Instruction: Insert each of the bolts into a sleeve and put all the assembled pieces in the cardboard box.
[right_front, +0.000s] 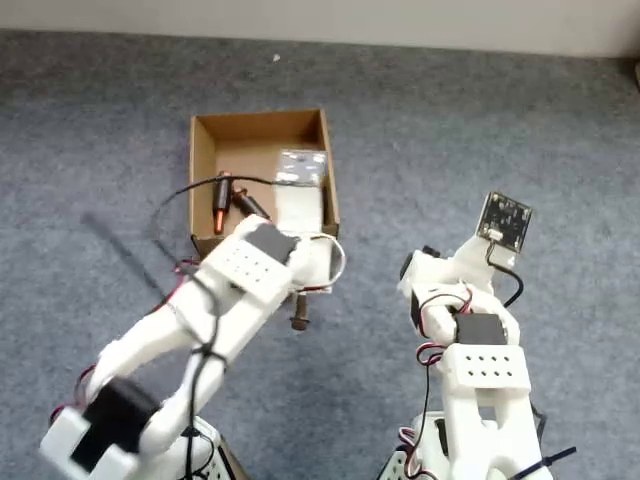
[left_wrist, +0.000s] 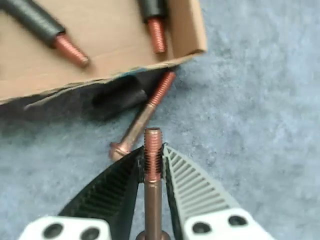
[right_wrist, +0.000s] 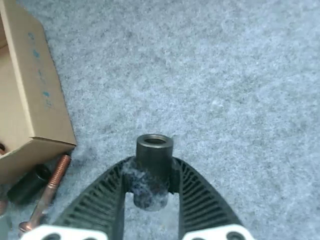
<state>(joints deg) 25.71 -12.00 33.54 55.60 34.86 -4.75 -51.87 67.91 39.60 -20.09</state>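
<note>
The left gripper (left_wrist: 152, 151) clamped a copper-coloured threaded bolt (left_wrist: 152, 167) tip-outward; the right gripper (right_wrist: 152, 163) pinched a dark cylindrical sleeve (right_wrist: 155, 149), mouth exposed, presumably for mating.

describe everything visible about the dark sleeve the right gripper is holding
The short dark grey cylindrical sleeve looks like matte metal: a hollow tube whose round bore is open at the far end. It runs in line with the right gripper's black ribbed fingers, which are shut on its lower half, so the rim pokes out past their tips. Grey carpet lies behind it, and it is apart from the brown cardboard box.
</note>
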